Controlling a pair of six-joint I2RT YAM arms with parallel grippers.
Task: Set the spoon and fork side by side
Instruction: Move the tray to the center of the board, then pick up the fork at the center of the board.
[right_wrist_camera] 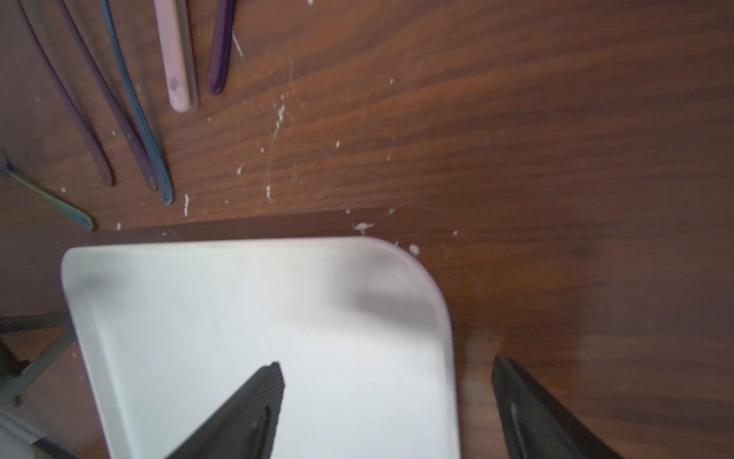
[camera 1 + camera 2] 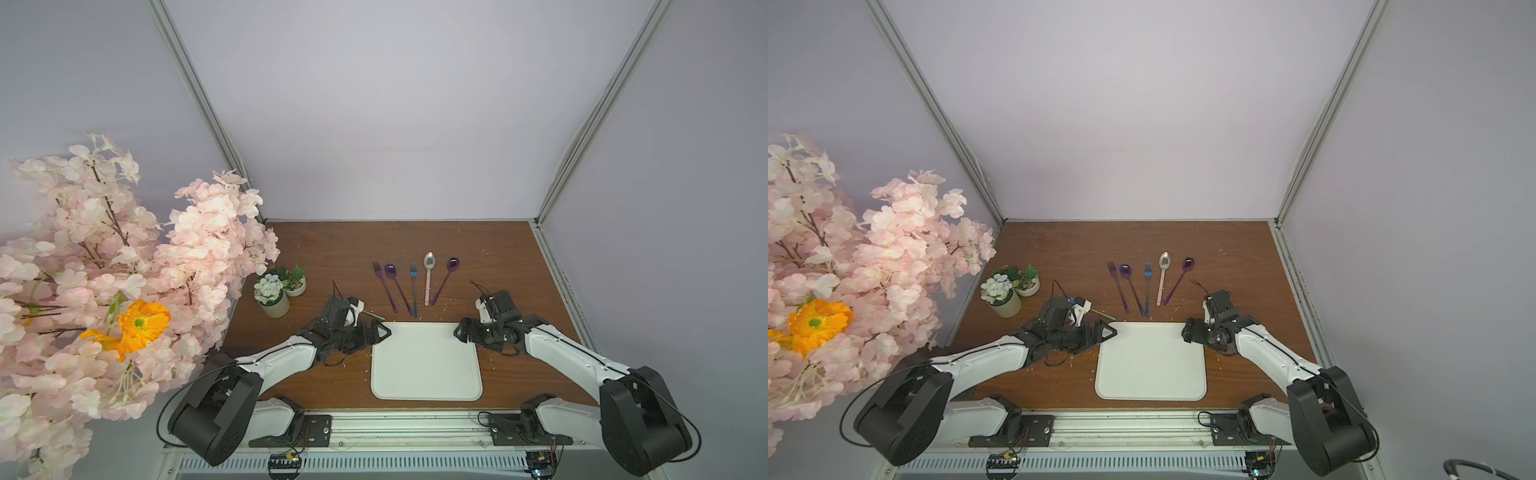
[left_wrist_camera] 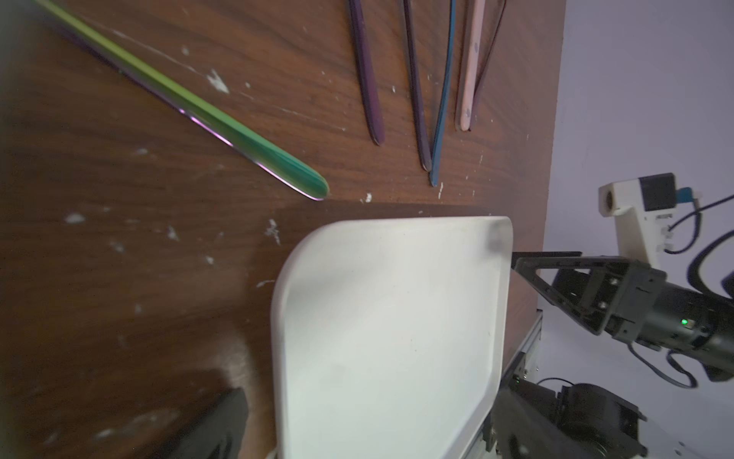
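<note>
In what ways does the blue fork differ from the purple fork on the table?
Colour: the blue fork is blue and the purple fork is purple. Pose: the blue fork lies nearly straight, while the purple fork slants. The blue fork's handle end closes on that of the purple spoon between them, while the purple fork's handle end lies apart. Both lie flat on the table, with their prongs pointing away from the tray.

Blue fork [image 2: 414, 291], silver spoon [image 2: 428, 282] flat, side by side.
</note>
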